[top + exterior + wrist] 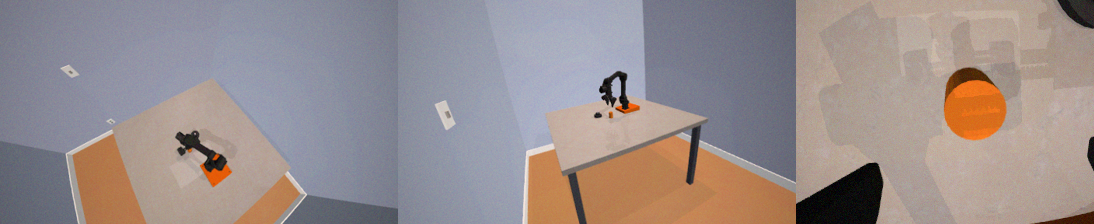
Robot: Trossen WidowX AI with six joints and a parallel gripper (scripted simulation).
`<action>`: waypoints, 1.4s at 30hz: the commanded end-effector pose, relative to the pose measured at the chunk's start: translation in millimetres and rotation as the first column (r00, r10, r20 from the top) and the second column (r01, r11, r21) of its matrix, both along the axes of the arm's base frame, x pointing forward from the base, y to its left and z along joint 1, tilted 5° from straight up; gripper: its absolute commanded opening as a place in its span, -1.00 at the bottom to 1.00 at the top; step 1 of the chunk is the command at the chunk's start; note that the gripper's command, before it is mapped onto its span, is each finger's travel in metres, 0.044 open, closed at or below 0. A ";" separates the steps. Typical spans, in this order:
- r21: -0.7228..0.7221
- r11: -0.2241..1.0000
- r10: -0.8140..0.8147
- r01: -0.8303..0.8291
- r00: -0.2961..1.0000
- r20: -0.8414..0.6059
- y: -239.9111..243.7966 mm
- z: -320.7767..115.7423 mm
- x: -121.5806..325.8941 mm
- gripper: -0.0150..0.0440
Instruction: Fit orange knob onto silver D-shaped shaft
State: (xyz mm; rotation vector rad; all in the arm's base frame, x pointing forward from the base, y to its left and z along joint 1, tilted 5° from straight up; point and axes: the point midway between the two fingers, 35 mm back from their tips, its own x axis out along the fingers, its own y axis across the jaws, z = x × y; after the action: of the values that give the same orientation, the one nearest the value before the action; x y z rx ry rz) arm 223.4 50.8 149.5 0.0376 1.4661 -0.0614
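The orange knob [190, 150] [611, 115] [975, 110] stands upright on the table, its flat round top facing up; its underside and hole are hidden. The dark round pedestal [195, 134] [598, 115] stands a short way from it, and only its edge shows at the wrist view's top right corner. A small pale spot shows at its middle in the top view; the shaft's flat side cannot be made out. My gripper [610, 104] [989, 163] is open and empty, pointing down above the knob. In the wrist view the knob appears between and beyond the fingertips, touching neither.
The arm rises from an orange base plate [215, 179] [633, 108] on the table [155, 136] [647, 128]. The arm's shadow lies around the knob in the wrist view. A brown-orange strip crosses that view's bottom right corner. Walls stand behind the table.
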 end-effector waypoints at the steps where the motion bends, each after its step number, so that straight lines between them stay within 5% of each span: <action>1: 0.050 0.858 -0.511 0.511 0.859 -0.003 -1.0 -0.9 -1.0 1.00; 42: 0.050 0.858 -0.511 0.511 0.859 -0.003 -1.8 -71.5 10.0 1.00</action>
State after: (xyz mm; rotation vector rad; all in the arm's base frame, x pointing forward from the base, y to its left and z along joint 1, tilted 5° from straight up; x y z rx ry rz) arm 233.9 49.9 83.8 0.4773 1.4079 -0.4570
